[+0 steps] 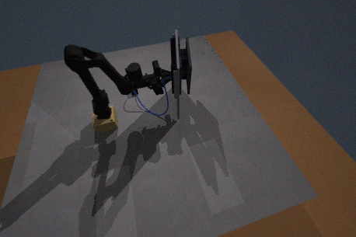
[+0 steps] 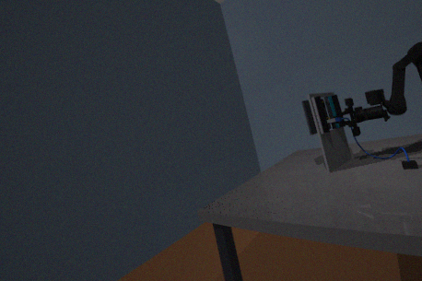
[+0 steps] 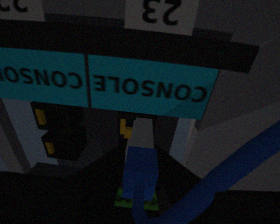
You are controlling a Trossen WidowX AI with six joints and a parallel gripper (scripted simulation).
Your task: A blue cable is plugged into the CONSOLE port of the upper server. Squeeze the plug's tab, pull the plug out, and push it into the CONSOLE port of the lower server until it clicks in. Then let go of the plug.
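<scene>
Currently, the blue plug [image 3: 141, 172] is being held between the nearly closed fingers of the gripper [image 1: 169, 75] [image 2: 341, 121] [image 3: 139, 148], below the CONSOLE label [image 3: 152, 87] at the wrist view's centre. Full seating and server level cannot be told; release is remaining.

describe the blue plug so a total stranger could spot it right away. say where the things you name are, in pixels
Find the tall panel [image 1: 177, 82] [image 2: 336, 150] standing upright on the grey table [image 1: 253, 164] [image 2: 276, 199]. In the wrist view, look for the teal CONSOLE label [image 3: 151, 102] beneath the tag reading 23 [image 3: 161, 14]. Just below it is the blue plug [image 3: 141, 167], pale-nosed and gripped, unlike the black sockets [image 3: 66, 145] beside it.
</scene>
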